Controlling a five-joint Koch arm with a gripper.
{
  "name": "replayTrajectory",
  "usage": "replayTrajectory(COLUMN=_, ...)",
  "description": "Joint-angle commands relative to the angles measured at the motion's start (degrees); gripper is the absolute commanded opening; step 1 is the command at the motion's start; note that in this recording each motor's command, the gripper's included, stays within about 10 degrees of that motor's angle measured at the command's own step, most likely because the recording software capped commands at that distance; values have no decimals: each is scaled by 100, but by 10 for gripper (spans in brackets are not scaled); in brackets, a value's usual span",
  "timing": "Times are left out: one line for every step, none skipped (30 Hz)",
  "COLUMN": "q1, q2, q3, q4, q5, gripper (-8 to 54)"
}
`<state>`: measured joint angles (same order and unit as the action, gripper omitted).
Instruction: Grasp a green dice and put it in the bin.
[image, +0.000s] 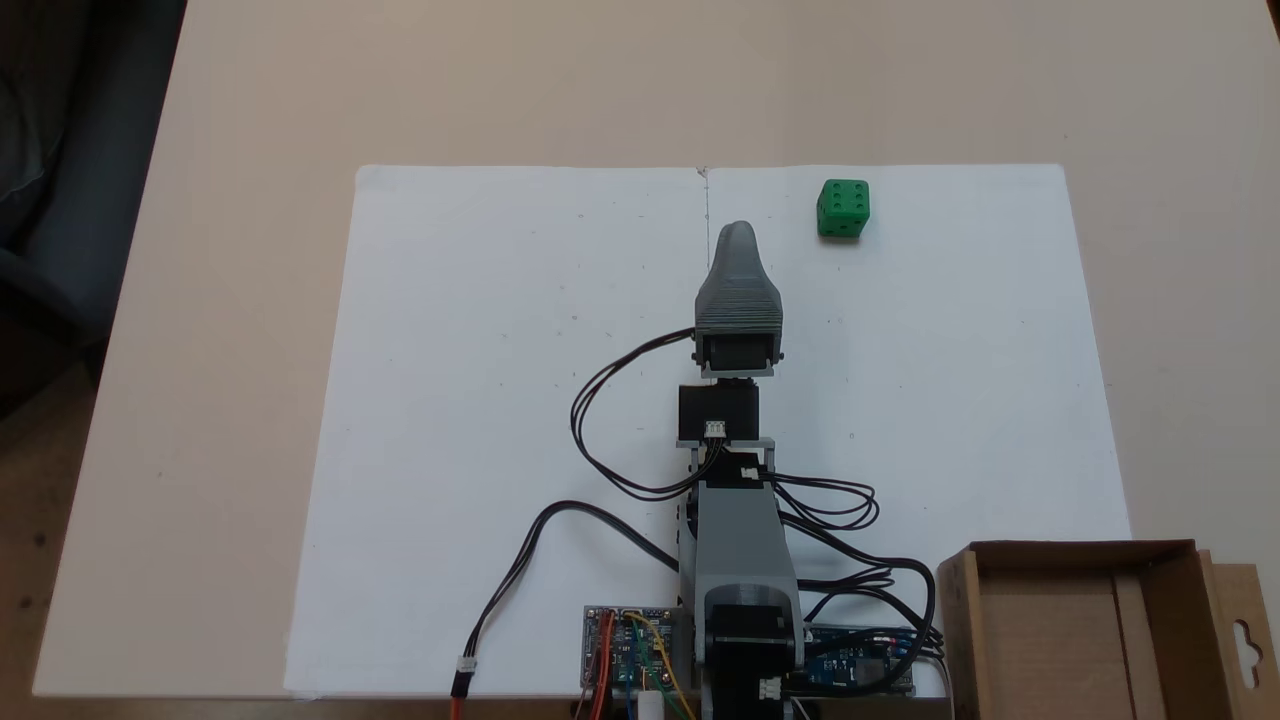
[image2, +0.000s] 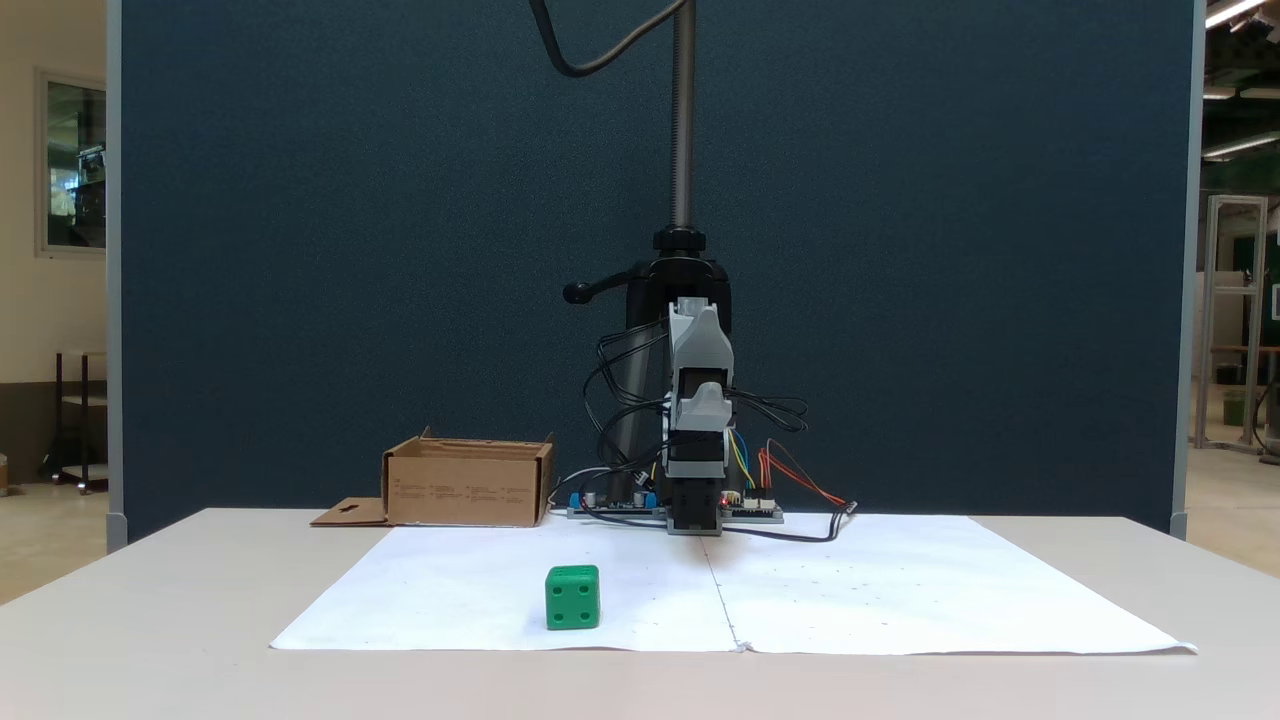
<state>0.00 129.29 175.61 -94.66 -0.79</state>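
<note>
Green dice (image: 843, 208) sits near paper's (image: 500, 400) far edge, free all round. I see gripper (image: 739, 232) raised mid-sheet, well apart; jaw state unreadable. Bin (image: 1180, 590) beside base.

Bright green dice (image: 843, 209) (darker green pips), brown cardboard bin (image: 1075, 620), white paper (image: 480, 400).

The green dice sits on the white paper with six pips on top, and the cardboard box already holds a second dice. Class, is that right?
Not quite: the cardboard box holds nothing, as a fixed view from above shows. The green dice does sit on the white paper, six pips up.
</note>
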Motion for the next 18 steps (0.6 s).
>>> replayTrajectory(q1=18, q2=624, q3=387, q4=844, q5=-369, gripper=430)
replayTrajectory(q1=18, q2=624, q3=387, q4=844, q5=-369, gripper=430)
replayTrajectory(q1=18, q2=624, q3=387, q4=844, q5=-369, gripper=430)
replayTrajectory(q1=18, q2=633, q3=387, q4=844, q5=-369, gripper=430)
replayTrajectory(q1=18, q2=633, q3=387, q4=844, q5=-369, gripper=430)
replayTrajectory(q1=18, q2=633, q3=387, q4=844, q5=-378, gripper=430)
replayTrajectory(q1=18, q2=633, q3=387, q4=844, q5=-378, gripper=430)
replayTrajectory(q1=18, q2=633, q3=387, q4=844, q5=-378, gripper=430)
replayTrajectory(q1=18, q2=624, q3=387, q4=844, q5=-378, gripper=430)
replayTrajectory(q1=18, q2=633, q3=387, q4=844, q5=-378, gripper=430)
replayTrajectory(q1=18, q2=633, q3=387, q4=844, q5=-378, gripper=430)
replayTrajectory(q1=18, q2=633, q3=396, q4=844, q5=-378, gripper=430)
replayTrajectory(q1=18, q2=633, q3=387, q4=835, q5=-378, gripper=430)
replayTrajectory(q1=18, q2=633, q3=396, q4=826, q5=-378, gripper=430)
replayTrajectory(q1=18, q2=633, q3=387, q4=817, q5=-378, gripper=431)
replayTrajectory(q1=18, q2=642, q3=387, q4=791, q5=-378, gripper=431)
replayTrajectory(q1=18, q2=642, q3=396, q4=765, q5=-378, gripper=431)
replayTrajectory(q1=18, q2=642, q3=396, q4=729, q5=-378, gripper=431)
